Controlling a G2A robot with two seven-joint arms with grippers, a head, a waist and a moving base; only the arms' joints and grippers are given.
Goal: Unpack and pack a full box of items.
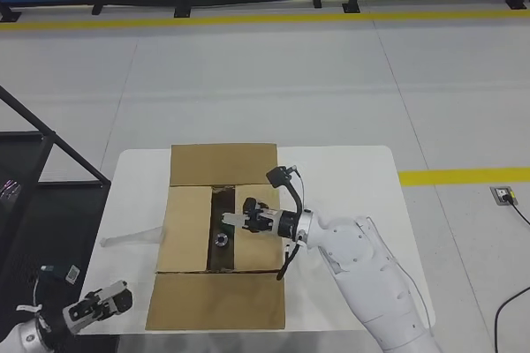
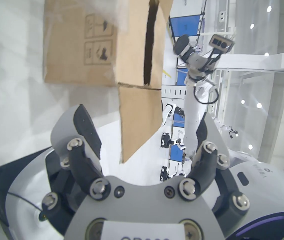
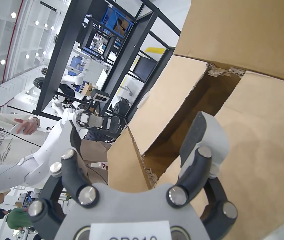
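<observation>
The right gripper (image 1: 237, 219) hovers over the gap in the box (image 1: 214, 164), fingers wide and empty, apparently to reach inside, while the left gripper (image 1: 117, 300), likewise wide, sits beside it.

I assess this as a robotics laboratory or industrial test hall. Grounds: a smooth grey floor (image 1: 247, 79) marked with yellow lane tape (image 1: 473, 176); a power socket (image 1: 503, 195) set into that floor; a black steel rack frame (image 3: 66, 41); further white robots (image 3: 73, 79) at stations behind it; rows of ceiling spotlights (image 3: 13, 15); one free-standing white worktop (image 1: 380, 176).
</observation>
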